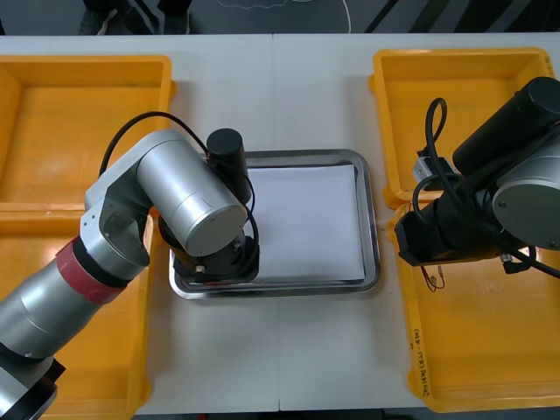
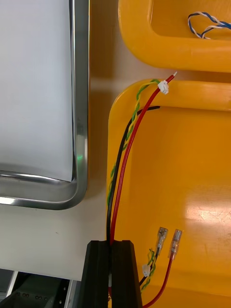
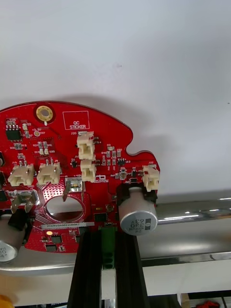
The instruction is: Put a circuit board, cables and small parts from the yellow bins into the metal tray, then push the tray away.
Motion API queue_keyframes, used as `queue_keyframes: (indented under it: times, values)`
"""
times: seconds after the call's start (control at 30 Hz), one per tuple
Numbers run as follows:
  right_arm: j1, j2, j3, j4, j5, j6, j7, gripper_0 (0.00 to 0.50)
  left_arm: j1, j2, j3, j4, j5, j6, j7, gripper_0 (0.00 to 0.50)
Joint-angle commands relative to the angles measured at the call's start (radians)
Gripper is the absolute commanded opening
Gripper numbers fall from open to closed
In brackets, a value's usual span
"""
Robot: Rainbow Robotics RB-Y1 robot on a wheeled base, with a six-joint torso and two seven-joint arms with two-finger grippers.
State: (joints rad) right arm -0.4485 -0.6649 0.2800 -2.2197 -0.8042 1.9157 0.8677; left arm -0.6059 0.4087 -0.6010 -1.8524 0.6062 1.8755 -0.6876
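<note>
**tinkerer:** While your left gripper (image 3: 108, 234) is parked over there, what's in it?

**me:** My jaws are squeezed onto a little green block (image 3: 108, 252) at the edge of the round red circuit board (image 3: 72, 159). The board is flat and glossy with a notch cut into its outline. It has stubby cream plastic sockets, a gold-ringed hole, and a silver can (image 3: 138, 219) right beside my fingertips. It stretches away from the jaws over the shiny rolled rim of the metal tray (image 3: 192, 211), with its far half above the matte white sheet (image 3: 120, 48) inside. I can't tell if it's resting there or hovering.

**tinkerer:** And the other one?

**me:** My right gripper (image 2: 111, 245) is pinched tight on thin cables (image 2: 126, 159): one red, one black, one yellow-green twist. They run straight out from my fingertips along the smooth yellow bin (image 2: 192, 168) and over its rounded lip. The tray's curved corner is just off to one side of those jaws, across a strip of table (image 2: 48, 240). Past the cable ends, the next bin (image 2: 159, 43) holds a twisted blue and white cable (image 2: 207, 24).
</note>
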Motion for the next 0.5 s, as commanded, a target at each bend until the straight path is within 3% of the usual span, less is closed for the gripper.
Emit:
queue_keyframes:
  times: [0.03, 0.4, 0.5]
  values:
    - [-0.019, 0.007, -0.002, -0.034, 0.003, 0.004, 0.004, 0.000, -0.041, -0.033, -0.029, 0.002, -0.011, -0.049, -0.090, 0.000]
    - [-0.019, 0.005, -0.004, -0.034, 0.006, 0.004, 0.005, 0.000, -0.038, -0.041, -0.039, 0.036, -0.016, -0.081, -0.109, 0.000]
    - [-0.019, 0.005, -0.002, -0.034, 0.006, 0.004, 0.007, 0.000, -0.038, -0.041, -0.039, 0.036, -0.016, -0.081, -0.110, 0.065]
